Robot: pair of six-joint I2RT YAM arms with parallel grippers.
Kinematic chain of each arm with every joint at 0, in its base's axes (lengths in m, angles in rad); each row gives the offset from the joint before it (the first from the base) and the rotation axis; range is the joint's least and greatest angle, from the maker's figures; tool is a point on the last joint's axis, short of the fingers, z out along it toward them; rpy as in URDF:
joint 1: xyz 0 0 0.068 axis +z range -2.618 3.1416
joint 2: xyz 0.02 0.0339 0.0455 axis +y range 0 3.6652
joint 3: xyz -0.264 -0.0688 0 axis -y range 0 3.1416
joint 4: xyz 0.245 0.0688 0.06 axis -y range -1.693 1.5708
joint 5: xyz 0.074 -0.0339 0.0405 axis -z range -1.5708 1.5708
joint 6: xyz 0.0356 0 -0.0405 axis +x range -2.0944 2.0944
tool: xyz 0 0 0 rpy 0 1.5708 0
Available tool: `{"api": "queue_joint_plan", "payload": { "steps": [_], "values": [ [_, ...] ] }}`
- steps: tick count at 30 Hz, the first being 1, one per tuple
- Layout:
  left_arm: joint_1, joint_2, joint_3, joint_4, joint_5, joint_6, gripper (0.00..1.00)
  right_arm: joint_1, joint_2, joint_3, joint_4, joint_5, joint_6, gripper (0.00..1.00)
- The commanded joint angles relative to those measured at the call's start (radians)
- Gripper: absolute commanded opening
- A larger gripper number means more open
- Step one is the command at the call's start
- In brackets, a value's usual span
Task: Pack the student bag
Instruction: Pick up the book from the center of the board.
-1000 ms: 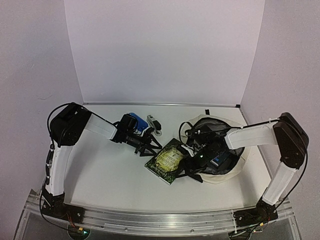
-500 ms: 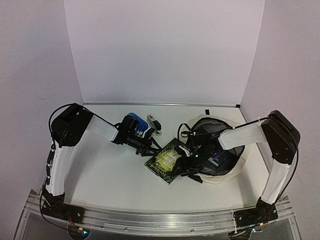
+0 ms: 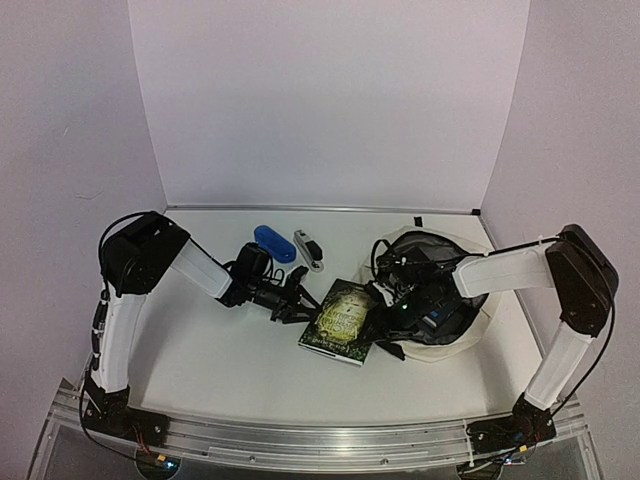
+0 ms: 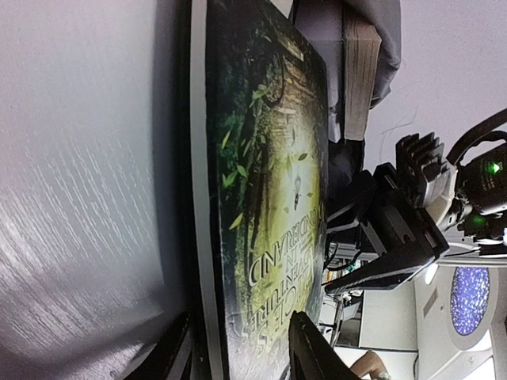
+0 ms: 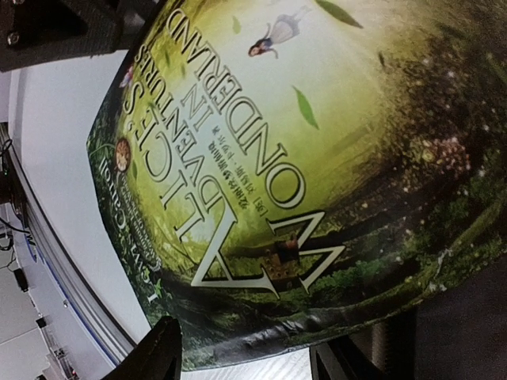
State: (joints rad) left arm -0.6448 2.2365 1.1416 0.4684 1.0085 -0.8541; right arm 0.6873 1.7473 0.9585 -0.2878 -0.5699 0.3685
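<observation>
Green book lies between left end effector and right end effector.

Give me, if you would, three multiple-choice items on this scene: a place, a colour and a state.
1. Where is the book? A on the table beside the student bag; B inside the bag; C against the back wall.
2. What colour is the case at the back? A red; B blue; C yellow.
3. The student bag is: A zipped shut; B open; C hanging.
Answers: 1 A, it lies flat left of the bag; 2 B, plainly blue; 3 B, its dark lining shows.
</observation>
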Motion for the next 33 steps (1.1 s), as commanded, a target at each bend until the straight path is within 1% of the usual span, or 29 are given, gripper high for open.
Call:
{"api": "queue_joint_plan", "payload": {
  "steps": [1, 5, 9, 11, 15, 18, 22, 27, 31, 33],
  "values": [
    [-0.044, -0.096, -0.011, 0.146, 0.087, -0.070, 0.40, -0.022, 0.009, 0.046, 0.122, 0.000, 0.010, 0.55],
    [-0.045, -0.096, -0.012, 0.144, 0.077, -0.070, 0.40, -0.035, 0.006, 0.065, 0.128, -0.066, 0.039, 0.53],
    [-0.045, -0.101, -0.026, 0.144, 0.064, -0.063, 0.40, -0.037, -0.044, 0.065, 0.143, -0.099, 0.063, 0.45],
    [-0.045, -0.111, -0.037, 0.158, 0.056, -0.065, 0.40, -0.036, -0.069, 0.067, 0.149, -0.110, 0.080, 0.42],
    [-0.047, -0.128, -0.055, 0.216, 0.040, -0.087, 0.40, -0.040, -0.093, 0.079, 0.153, -0.113, 0.110, 0.40],
    [-0.047, -0.128, -0.059, 0.246, 0.025, -0.104, 0.40, -0.049, -0.089, 0.091, 0.154, -0.112, 0.132, 0.40],
    [-0.053, -0.121, -0.068, 0.251, 0.015, -0.105, 0.40, -0.074, -0.066, 0.096, 0.155, -0.099, 0.188, 0.48],
    [-0.063, -0.116, -0.088, 0.286, 0.004, -0.115, 0.39, -0.101, -0.041, 0.093, 0.163, -0.103, 0.230, 0.51],
    [-0.067, -0.109, -0.102, 0.371, 0.002, -0.159, 0.32, -0.104, -0.040, 0.082, 0.169, -0.105, 0.219, 0.50],
    [-0.067, -0.107, -0.117, 0.456, 0.004, -0.206, 0.28, -0.104, -0.045, 0.069, 0.169, -0.101, 0.199, 0.50]
  ]
}}
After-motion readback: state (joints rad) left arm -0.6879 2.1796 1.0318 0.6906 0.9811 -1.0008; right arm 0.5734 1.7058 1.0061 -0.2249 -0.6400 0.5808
